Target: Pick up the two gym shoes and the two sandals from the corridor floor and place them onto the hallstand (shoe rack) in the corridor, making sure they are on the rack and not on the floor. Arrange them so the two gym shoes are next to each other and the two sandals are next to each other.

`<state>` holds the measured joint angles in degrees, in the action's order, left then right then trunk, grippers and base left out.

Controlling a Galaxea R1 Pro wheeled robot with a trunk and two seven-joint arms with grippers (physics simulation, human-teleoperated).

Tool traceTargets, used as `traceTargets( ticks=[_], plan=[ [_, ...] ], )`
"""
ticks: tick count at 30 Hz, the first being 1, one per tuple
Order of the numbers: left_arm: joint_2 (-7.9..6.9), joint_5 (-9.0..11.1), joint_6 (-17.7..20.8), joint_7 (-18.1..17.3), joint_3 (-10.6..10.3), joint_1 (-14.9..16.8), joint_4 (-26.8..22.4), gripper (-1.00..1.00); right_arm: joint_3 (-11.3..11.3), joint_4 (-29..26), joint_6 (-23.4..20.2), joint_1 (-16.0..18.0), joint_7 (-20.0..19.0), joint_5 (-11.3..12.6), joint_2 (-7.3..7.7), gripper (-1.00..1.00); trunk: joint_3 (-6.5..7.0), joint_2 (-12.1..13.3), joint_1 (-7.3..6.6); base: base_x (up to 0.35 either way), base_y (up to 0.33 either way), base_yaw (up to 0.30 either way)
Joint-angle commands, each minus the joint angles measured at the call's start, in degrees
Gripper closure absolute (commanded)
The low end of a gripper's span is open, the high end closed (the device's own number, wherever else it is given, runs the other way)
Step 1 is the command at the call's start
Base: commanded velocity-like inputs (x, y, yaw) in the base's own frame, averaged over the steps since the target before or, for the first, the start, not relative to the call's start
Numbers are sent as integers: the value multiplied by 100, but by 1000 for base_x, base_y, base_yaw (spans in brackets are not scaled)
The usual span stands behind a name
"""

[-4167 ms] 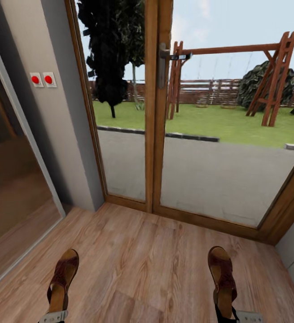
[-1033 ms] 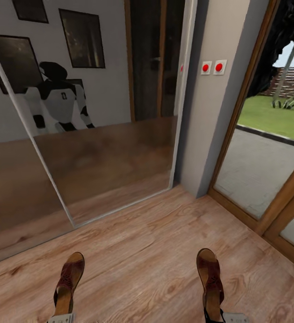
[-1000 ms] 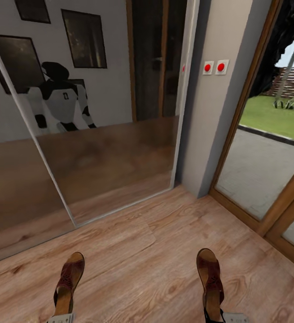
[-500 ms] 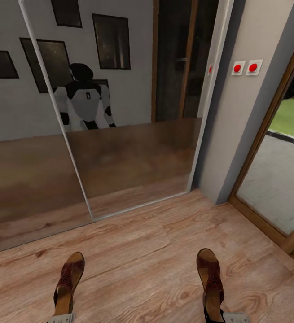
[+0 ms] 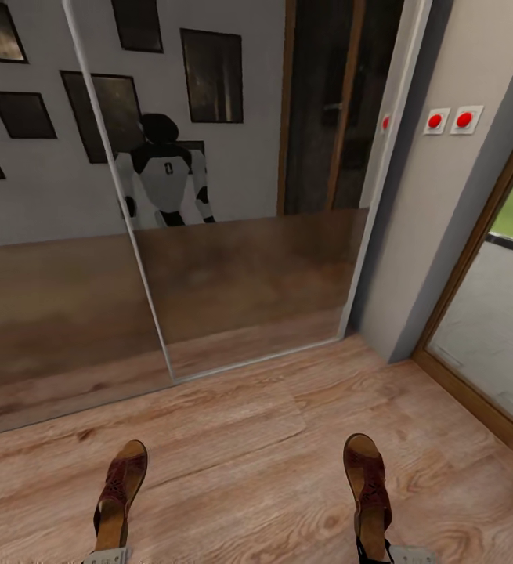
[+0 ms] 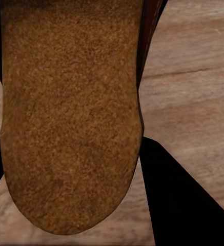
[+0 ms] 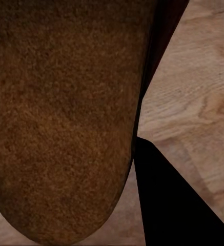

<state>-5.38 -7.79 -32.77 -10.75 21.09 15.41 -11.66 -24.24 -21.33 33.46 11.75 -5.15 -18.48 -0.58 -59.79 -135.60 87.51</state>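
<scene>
Since the door-facing picture a few seconds back, your whole view has swung left: the glass door has slid off to the right edge, and the mirror point(image 5: 248, 258) with the robot's reflection point(image 5: 166, 176) now faces you. That is the camera turning with the base; both sandals sit at the same spots low in the head view as before, so they are riding with the arms.

You hold the left sandal point(image 5: 117, 495) in the left gripper point(image 5: 103, 557) and the right sandal point(image 5: 368, 491) in the right gripper point(image 5: 409, 554). Each is gripped at the heel end, toe pointing straight out past the fingers, long axis in line with them. In both wrist views the tan footbed point(image 6: 70, 113) point(image 7: 65, 113) crowds the lens, with the dark finger point(image 6: 186, 205) point(image 7: 176, 200) alongside and floor point(image 6: 194, 77) beyond. Fingers look closed on the heels, though the contact itself is cropped at the picture edge.

No rack or gym shoes show yet. By my reading you are mid-turn, looking for the rack. When it comes up, each sandal should go in toe first along the finger line; the arms are well apart, so you will need to bring them together for the pair to end up side by side
</scene>
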Motion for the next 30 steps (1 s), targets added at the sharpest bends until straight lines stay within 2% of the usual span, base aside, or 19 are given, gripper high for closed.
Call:
traceTargets(
  ticks=[1, 30],
  plan=[
    [2, -74, -19, -15, 53, 5, 6, 100, -46, -1, 12, 1, -56, 11, -5, 100, 0, -2, -1, 0, 0, 228],
    [2, -74, -19, -6, 54, 5, 6, 100, -46, 6, 12, 0, -47, 2, -4, 100, 159, -2, -1, 0, 0, 226]
  ],
)
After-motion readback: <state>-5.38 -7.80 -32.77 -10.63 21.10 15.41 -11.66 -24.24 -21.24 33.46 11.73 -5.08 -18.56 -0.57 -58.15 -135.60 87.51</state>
